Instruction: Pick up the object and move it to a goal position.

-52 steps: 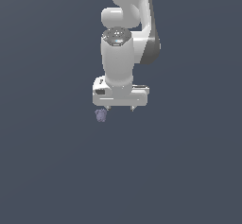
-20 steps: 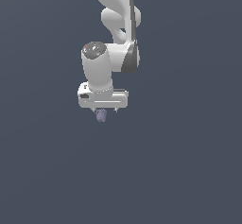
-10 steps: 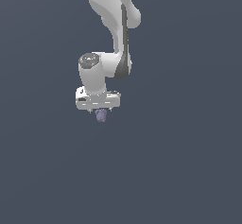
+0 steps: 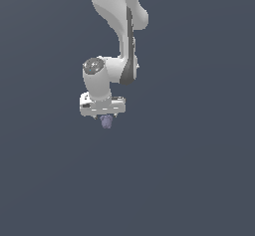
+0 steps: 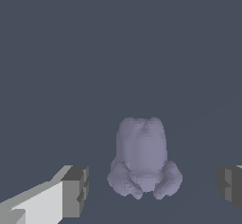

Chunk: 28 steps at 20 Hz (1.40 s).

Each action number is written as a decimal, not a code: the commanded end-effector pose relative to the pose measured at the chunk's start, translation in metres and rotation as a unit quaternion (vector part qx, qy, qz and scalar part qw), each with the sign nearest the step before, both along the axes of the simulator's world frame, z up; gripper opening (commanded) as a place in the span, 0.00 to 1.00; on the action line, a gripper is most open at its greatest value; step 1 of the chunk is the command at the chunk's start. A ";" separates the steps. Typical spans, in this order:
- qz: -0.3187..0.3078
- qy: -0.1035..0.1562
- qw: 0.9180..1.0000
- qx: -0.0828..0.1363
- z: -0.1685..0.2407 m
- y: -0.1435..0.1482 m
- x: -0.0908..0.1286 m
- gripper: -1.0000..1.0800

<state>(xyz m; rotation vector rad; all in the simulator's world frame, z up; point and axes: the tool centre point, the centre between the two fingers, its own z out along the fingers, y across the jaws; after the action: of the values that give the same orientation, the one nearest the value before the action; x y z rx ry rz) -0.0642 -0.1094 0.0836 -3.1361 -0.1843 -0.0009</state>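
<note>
You are keeping the end effector [image 4: 105, 116] pointing straight down with its fingers [image 5: 73, 192] apart on both sides of the object [image 5: 143, 159], not touching it, so the small lavender-grey lump is sitting between them, probably so that closing can catch it centred.

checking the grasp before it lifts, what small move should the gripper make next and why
Probably move further down before closing the fingers. In the wrist view the lavender-grey blob sits between the two fingertips, with a clear gap on each side, so the gripper is open and not yet gripping. In the exterior view the blob sits right under the gripper, so lifting now would likely leave it behind.
</note>
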 end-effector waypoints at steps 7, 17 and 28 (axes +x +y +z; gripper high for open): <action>0.001 0.000 1.000 0.000 -0.034 0.000 -0.002 0.96; 0.002 0.000 1.000 0.000 -0.048 0.000 -0.001 0.00; 0.002 -0.001 1.000 0.000 -0.045 0.001 -0.001 0.00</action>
<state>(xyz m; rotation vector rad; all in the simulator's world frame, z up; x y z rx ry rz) -0.0651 -0.1095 0.0373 -3.1365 -0.1888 -0.0027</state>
